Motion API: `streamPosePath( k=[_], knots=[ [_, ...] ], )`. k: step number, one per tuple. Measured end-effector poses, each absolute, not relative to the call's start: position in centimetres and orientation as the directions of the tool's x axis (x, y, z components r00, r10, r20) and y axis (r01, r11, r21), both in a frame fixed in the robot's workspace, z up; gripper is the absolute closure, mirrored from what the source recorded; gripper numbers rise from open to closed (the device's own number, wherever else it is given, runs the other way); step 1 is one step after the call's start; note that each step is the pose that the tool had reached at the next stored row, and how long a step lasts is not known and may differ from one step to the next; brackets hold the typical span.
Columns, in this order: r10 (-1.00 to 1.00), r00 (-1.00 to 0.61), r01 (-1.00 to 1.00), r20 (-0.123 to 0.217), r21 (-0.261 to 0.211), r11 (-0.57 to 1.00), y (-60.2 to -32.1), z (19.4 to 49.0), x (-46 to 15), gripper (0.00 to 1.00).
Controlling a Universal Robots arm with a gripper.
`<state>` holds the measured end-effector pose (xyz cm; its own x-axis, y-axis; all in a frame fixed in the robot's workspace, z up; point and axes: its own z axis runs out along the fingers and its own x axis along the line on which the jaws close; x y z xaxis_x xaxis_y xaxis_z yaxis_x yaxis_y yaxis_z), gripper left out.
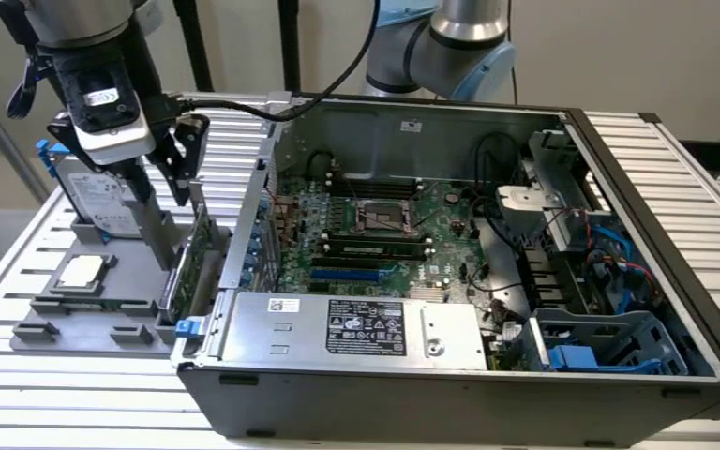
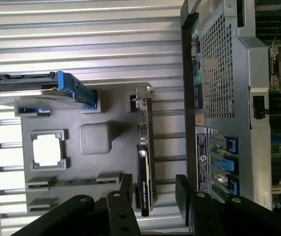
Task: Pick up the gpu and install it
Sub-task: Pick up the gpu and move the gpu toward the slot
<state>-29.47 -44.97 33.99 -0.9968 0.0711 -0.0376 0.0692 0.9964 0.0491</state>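
The gpu point(image 2: 145, 167) stands on its long edge in a slot of the grey tray point(image 2: 115, 115). It is upright, with its green face showing in the exterior view. Its silver bracket point(image 2: 142, 96) is at the end farther from the tool point(image 2: 154, 189). The card is just beside the outer wall of the open case point(image 1: 460, 389), on the exterior view's left of it, and outside the case.

The tool hangs over the gpu with its jaws spread wide. One black finger point(image 2: 126, 189) is on each side of the card, near the end away from the bracket. A gap shows between the card and each finger, so the tool grips nothing. The fingertips are above the card's top edge.

Also on the tray, a hard drive point(image 1: 97, 202) in a blue frame stands upright well to the far side of the gpu from the case. A square chip point(image 2: 47, 149) lies flat in its own recess in front of the drive in the exterior view.

The tray rests on a slatted metal table point(image 2: 81, 39), which also carries the case. Inside the case the motherboard point(image 1: 373, 225) lies exposed, with a silver power supply point(image 1: 360, 328) along the near wall. The arm point(image 1: 442, 47) rises behind the case
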Motion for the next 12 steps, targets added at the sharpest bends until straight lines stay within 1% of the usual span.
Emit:
streamPosePath(
  k=[12],
  knots=[
    [0.071, -0.997, 0.069, -0.038, 0.049, 0.996, -45.7, 31.8, -29.5, 0.0]
  ],
)
